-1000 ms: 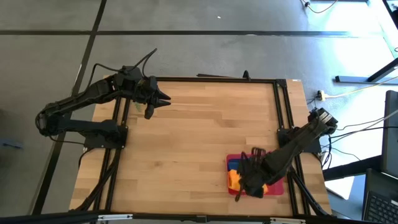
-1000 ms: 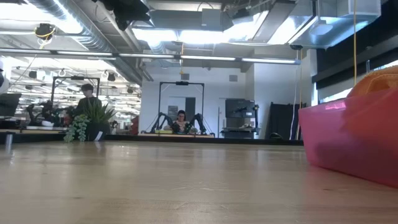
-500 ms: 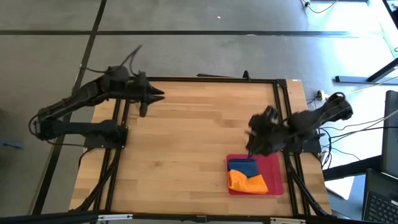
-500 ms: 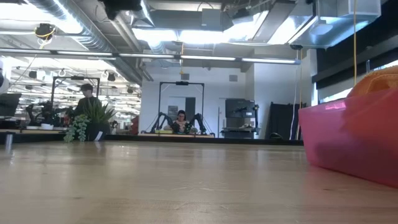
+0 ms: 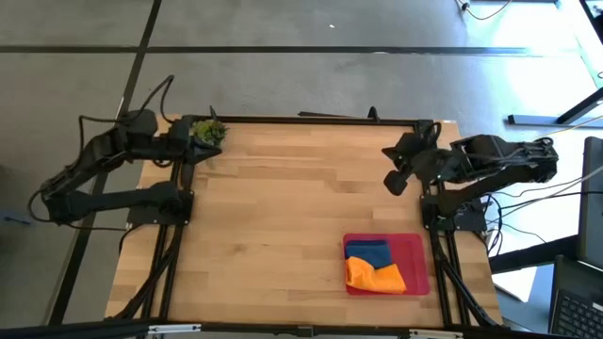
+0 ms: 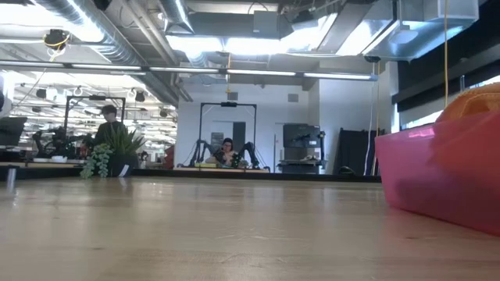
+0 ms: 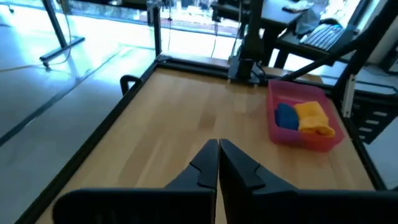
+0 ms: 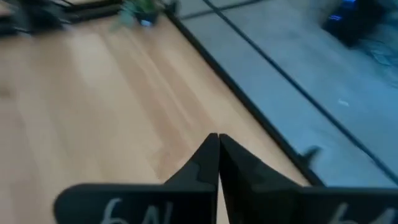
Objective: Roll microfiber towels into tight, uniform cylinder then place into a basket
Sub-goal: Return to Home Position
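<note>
The red basket [image 5: 419,256] sits near the table's near right corner. Inside it the blue microfiber towel [image 5: 369,252] lies rolled at the far side, and the orange one [image 5: 375,276] lies bunched against it on the near side. The left wrist view shows the basket [image 7: 298,138] with the blue towel [image 7: 285,116] and the orange towel [image 7: 313,117]. In the low view the orange towel [image 6: 473,101] tops the basket wall [image 6: 437,179]. My left gripper [image 7: 217,148] is shut and drawn back at the far left corner [image 5: 191,141]. My right gripper [image 8: 217,143] is shut near the far right corner [image 5: 391,181], well beyond the basket.
A small green plant [image 5: 209,132] stands at the far left corner, right beside my left gripper. A black frame [image 5: 320,120] runs along the table's far edge and down its sides. Bare wood [image 5: 273,217] fills the table's middle and left.
My right gripper has risen off the basket and gone toward the far right corner, leaving the orange towel lying beside the blue one. My left gripper has pulled back toward the far left corner, next to the plant.
</note>
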Motion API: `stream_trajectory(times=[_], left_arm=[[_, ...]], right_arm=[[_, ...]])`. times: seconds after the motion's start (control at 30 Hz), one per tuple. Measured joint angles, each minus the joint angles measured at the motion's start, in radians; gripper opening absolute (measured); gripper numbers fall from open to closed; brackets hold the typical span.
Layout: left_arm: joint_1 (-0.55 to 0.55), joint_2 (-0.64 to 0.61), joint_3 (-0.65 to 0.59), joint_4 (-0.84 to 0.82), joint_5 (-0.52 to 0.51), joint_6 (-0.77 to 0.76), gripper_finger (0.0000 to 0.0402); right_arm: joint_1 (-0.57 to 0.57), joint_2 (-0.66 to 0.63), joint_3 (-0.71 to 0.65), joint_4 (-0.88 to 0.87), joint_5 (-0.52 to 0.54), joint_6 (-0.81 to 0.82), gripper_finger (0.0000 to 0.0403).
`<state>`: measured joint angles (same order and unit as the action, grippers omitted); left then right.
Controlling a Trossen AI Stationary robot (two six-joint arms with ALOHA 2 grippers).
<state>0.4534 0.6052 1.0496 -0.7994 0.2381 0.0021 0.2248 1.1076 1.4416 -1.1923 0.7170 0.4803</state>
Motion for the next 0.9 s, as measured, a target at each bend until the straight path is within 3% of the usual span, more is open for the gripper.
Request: stream_trajectory(times=[0.13, 0.23, 0.4, 0.57, 0.9], left_arm=[[0.000, -0.045, 0.000, 0.000, 0.015, 0.000, 0.0002], [0.000, -0.085, 0.000, 0.000, 0.015, -0.057, 0.0001], [0.000, -0.182, -0.071, 0.053, 0.013, -0.105, 0.0000], [0.000, -0.316, -0.224, 0.188, 0.012, -0.108, 0.0000], [0.000, -0.599, -0.512, 0.287, 0.010, -0.210, 0.0000]], right_arm=[[-0.050, -0.109, -0.166, 0.270, -0.138, -0.123, 0.0013], [-0.099, -0.189, -0.310, 0.500, -0.297, -0.197, 0.0005], [-0.177, -0.295, -0.546, 0.837, -0.503, -0.229, 0.0009], [-0.259, -0.361, -0.732, 1.028, -0.630, -0.205, 0.0004], [-0.358, -0.461, -1.027, 1.431, -0.797, -0.176, 0.0004]])
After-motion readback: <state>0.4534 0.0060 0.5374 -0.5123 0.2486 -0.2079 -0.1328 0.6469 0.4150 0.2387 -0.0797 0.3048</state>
